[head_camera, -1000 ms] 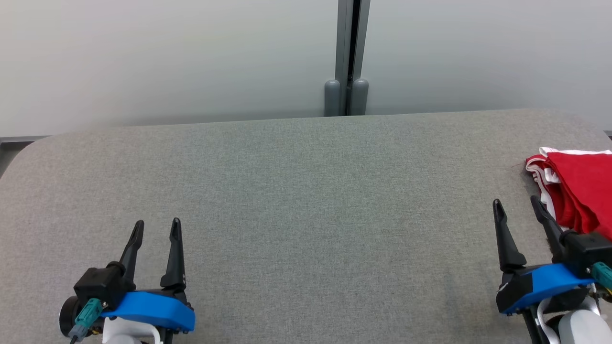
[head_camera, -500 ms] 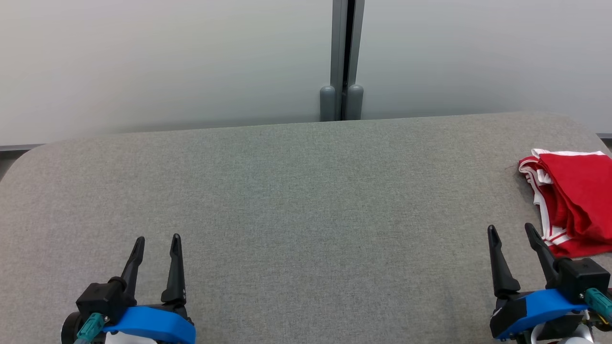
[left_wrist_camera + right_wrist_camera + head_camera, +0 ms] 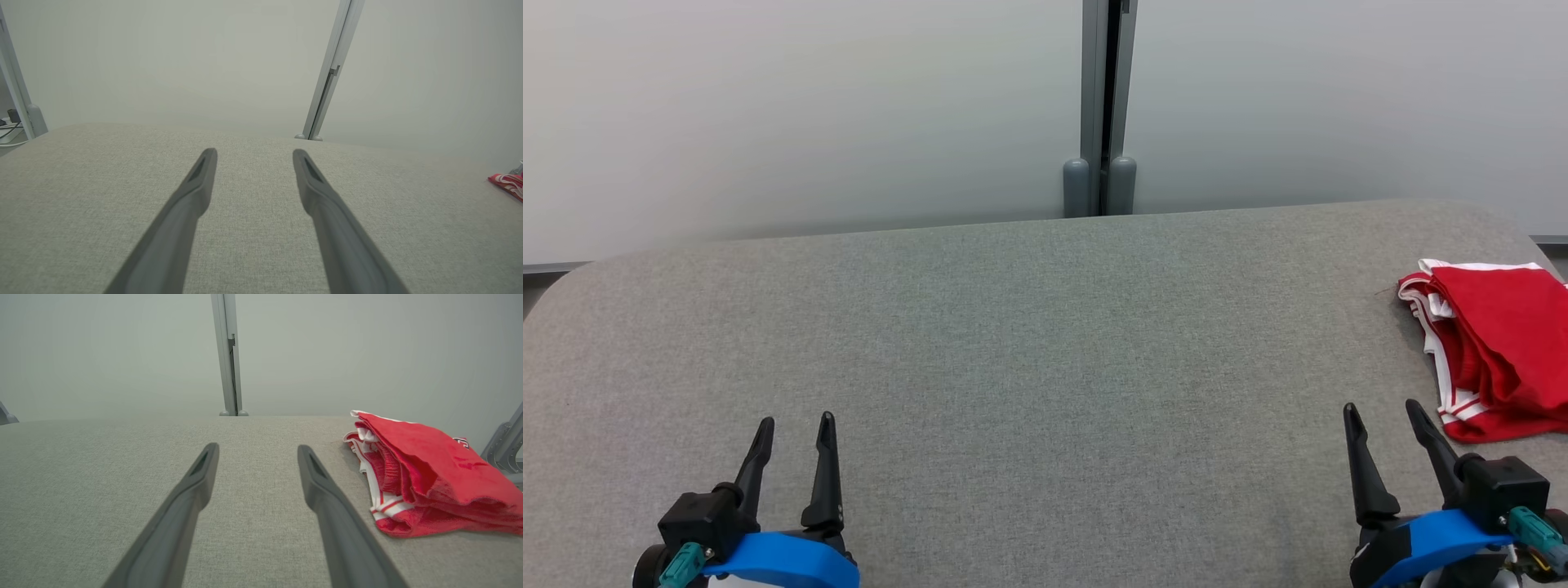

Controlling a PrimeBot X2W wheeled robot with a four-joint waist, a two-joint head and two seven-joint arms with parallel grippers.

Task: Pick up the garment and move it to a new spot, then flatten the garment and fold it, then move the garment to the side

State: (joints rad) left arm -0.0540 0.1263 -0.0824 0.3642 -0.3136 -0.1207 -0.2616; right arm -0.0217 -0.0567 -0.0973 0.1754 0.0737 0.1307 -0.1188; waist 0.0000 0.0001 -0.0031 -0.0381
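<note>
Garment: red with white trim point(image 3: 1494, 343), it lay as a folded bundle at the far right of the grey worktop point(image 3: 1029, 343), partly cut off by the head view's edge.
Fold condition: several layers were stacked. The striped hems along the left side were uneven, and the top layer was creased in the right wrist view.
Left claw point(image 3: 796, 418): the jaws stood wide apart with nothing held. It sat low over bare worktop, well apart from the garment.
Right claw point(image 3: 1380, 404): the jaws stood wide apart with nothing held. It sat near the garment's near-left corner and was not touching it.
Change noted: over the last 1 second the head camera had shifted, so the grey post point(image 3: 1098, 106) and the worktop's far edge sat differently in frame. That was not a move of the things. Measured against the garment, the right claw had drawn back: its body had overlapped the red cloth and now stood clear of it.
Meaning for task: all 3 stages were judged done, with the garment folded, set aside and released, and both arms appeared to be retreating to rest.
Residual risk: judged low, as nothing was near enough to disturb the bundle.
</note>
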